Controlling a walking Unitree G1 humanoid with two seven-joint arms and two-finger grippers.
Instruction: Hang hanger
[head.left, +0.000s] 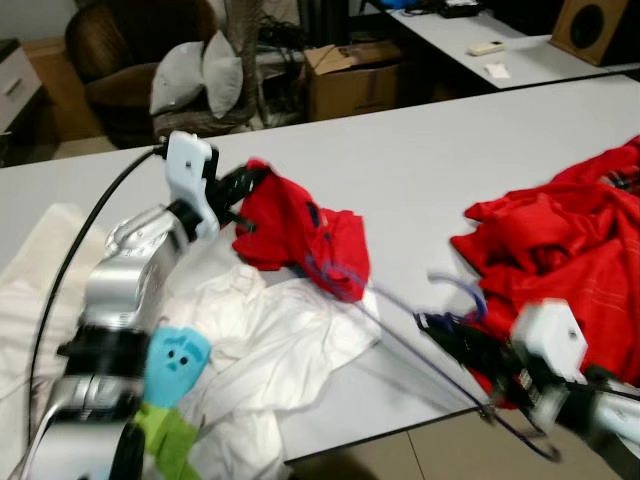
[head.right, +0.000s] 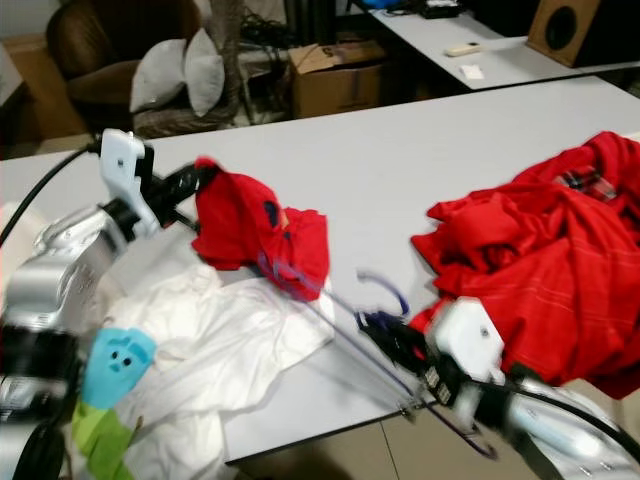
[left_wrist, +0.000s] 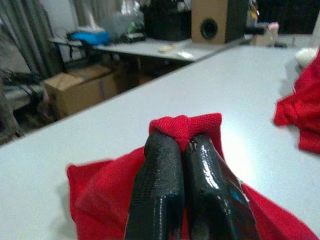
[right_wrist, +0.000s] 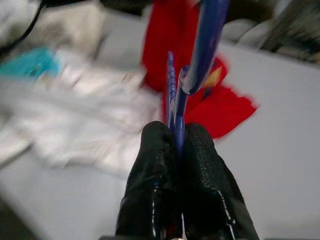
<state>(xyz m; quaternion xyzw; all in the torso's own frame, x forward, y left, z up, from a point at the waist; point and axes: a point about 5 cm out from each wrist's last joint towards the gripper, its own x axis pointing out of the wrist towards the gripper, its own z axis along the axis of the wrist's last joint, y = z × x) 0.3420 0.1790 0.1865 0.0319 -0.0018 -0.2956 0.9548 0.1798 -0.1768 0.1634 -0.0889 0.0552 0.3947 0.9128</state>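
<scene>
While the right hand (head.left: 450, 335) at four o'clock clamps the blue hanger (right_wrist: 197, 60) between its fingers, the hanger's far end is in front of the red shirt (head.left: 300, 235) and hard to trace through blur. Farther off at ten o'clock, the left hand (left_wrist: 187, 150) pinches that shirt's edge above the grey worktop (head.left: 430, 170). No writing is readable.

One hanger (head.right: 385, 300), two pincers (head.left: 250, 180)
</scene>
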